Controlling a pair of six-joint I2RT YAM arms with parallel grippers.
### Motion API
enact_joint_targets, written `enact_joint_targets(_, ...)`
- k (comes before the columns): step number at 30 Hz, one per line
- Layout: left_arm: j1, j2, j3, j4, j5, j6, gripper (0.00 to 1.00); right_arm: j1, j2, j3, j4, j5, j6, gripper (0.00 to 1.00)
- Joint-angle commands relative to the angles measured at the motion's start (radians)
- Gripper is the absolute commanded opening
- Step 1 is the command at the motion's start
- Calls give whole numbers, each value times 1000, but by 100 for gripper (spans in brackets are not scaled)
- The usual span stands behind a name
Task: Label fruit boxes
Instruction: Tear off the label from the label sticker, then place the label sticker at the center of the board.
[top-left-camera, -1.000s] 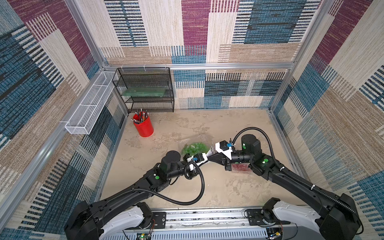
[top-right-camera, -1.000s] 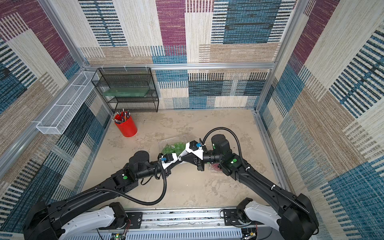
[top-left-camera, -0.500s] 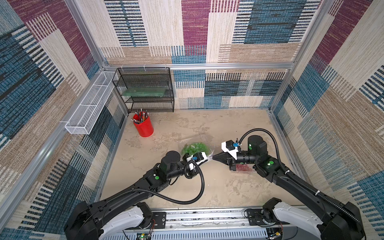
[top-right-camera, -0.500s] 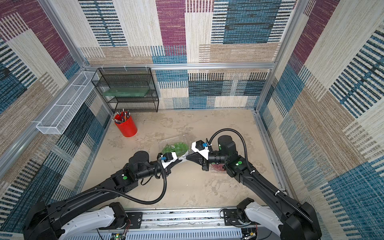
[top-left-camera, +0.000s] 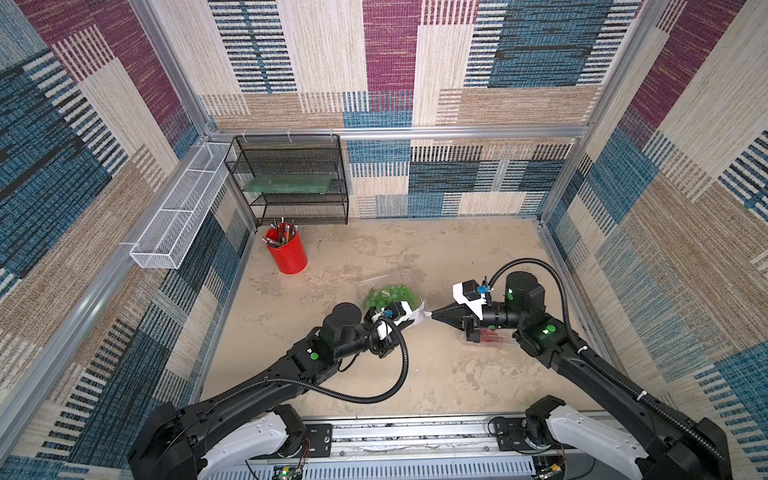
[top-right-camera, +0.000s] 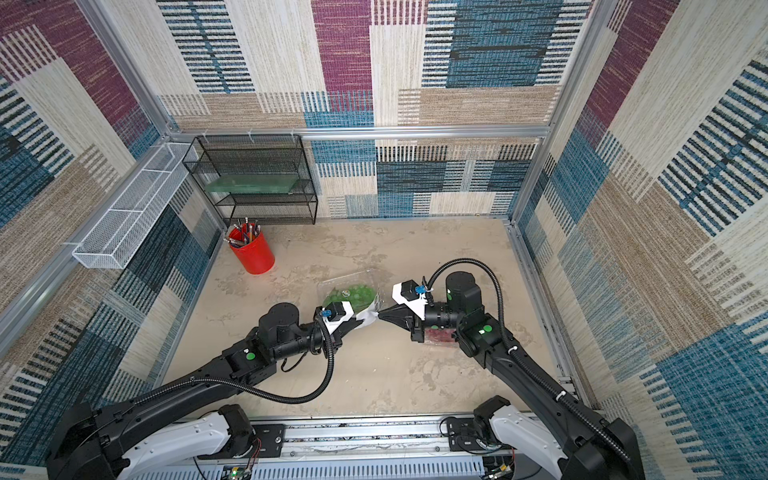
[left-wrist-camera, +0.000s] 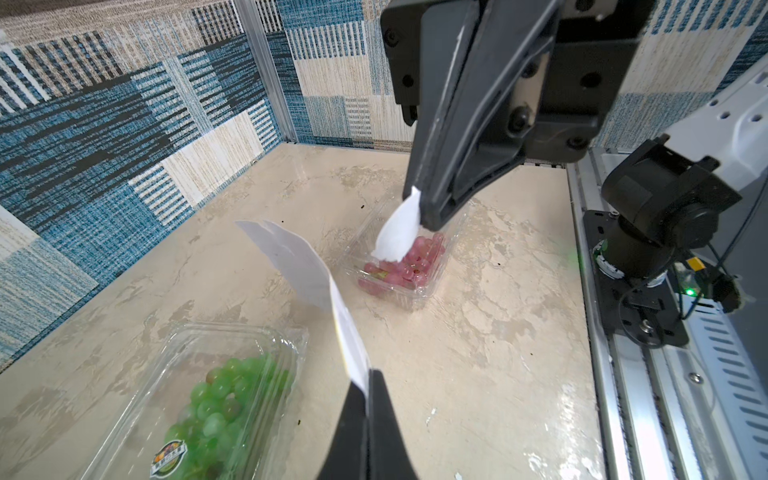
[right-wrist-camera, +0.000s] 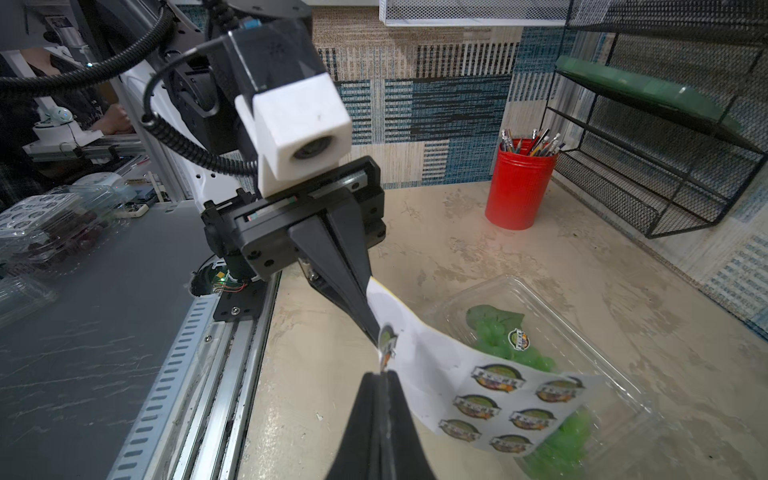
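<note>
Both arms meet tip to tip above the counter (top-left-camera: 374, 249), between the two fruit boxes. My left hand (left-wrist-camera: 369, 388) is closed tight on one corner of the white sticker sheet (right-wrist-camera: 457, 361), which hangs out over the green-grape box (top-left-camera: 386, 293) with its printed round labels facing the right wrist camera. My right hand (top-left-camera: 436, 316) is pinched shut too, and it has hold of a single sticker (left-wrist-camera: 397, 232). From the left wrist camera I see the sticker's white back dangling from the fingertips, apart from the sheet.

The green-grape box lies flat on the counter near the middle, lid closed, and it already carries one round label (right-wrist-camera: 518, 338) on top. The red-grape box (left-wrist-camera: 407, 266) sits on the counter well apart from it. In both top views it is under my right wrist and largely covered by the arm. I can make out no label on its lid from here. The red pencil cup (top-left-camera: 289, 257) stands well away, in the far left corner.
</note>
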Motion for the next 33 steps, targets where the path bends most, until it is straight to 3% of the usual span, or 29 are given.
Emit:
enact_joint_targets(1,2,14,-1,-33,15,-93,0,-16,-15,-6,27,65,26,0)
enact_joint_targets(7,4,82,-12,-20,163,-298,0,-67,-67,-27,61,245,90,0)
enact_joint_targets(11,3,115,-45,44,172,-433,0,-98,-83,-25,53,300,126,0)
enact_joint_targets(16,3,182,-12,-22,182,-474,0,-103,-83,-25,19,389,176,0)
enact_joint_targets(23,3,339,-15,103,286,-583,0,-115,-38,14,-49,450,240,0)
enact_joint_targets(27,3,368,18,37,251,-583,0,-116,-21,36,-88,455,248,0)
enact_joint_targets(33,8,335,55,-198,73,-557,0,-123,-18,26,-95,463,257,0)
